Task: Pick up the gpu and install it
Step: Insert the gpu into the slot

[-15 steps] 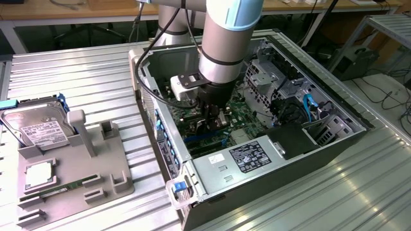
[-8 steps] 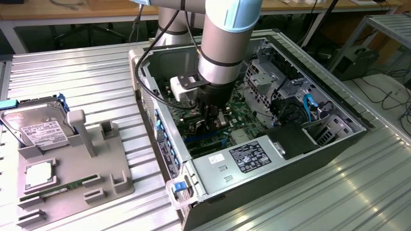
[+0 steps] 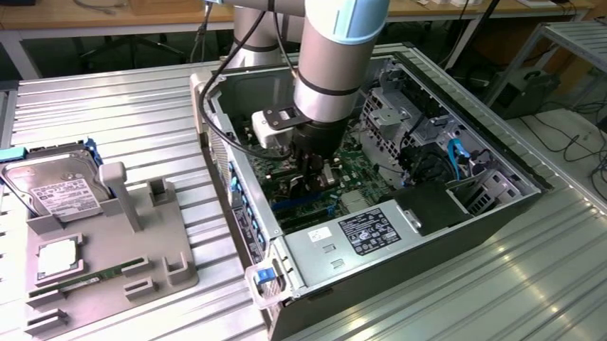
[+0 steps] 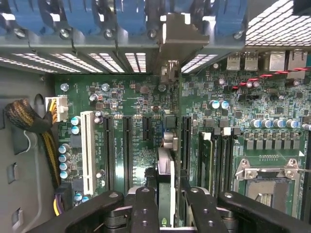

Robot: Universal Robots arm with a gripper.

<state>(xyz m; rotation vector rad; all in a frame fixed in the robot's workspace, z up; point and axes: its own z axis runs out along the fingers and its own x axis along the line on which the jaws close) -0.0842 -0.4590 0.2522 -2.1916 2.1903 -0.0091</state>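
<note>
Jaws (image 4: 164,206) closed on the gpu (image 4: 165,165), card held edge-on and upright between the two black fingers (image 4: 146,208), seen nearest in the wrist view. Bracket (image 4: 176,34) of the card at the far end, up against the rear wall of the case beside the blue slot clips (image 4: 92,17). Card poised over the green motherboard (image 4: 136,104), between two long black slots (image 4: 127,148); white slot (image 4: 88,150) well off to one side, CPU socket (image 4: 265,182) to the other. Whether the card edge is already seated in a slot or merely just above it: cannot tell.

In the exterior view, arm (image 3: 328,64) reaching straight down into the open case (image 3: 379,234), jaws deep inside with the gpu (image 3: 329,174) near the board. Beside the case, toward the exterior view's left, grey holder (image 3: 114,249) on the ribbed bench (image 3: 114,121), carrying the hard drive (image 3: 59,190) and the RAM stick (image 3: 81,284); several cradles on it bare.

Progress, as judged: pick-up done, card carried into the case and lined up with the slot row; final seating unconfirmed, release of the card not yet made.
</note>
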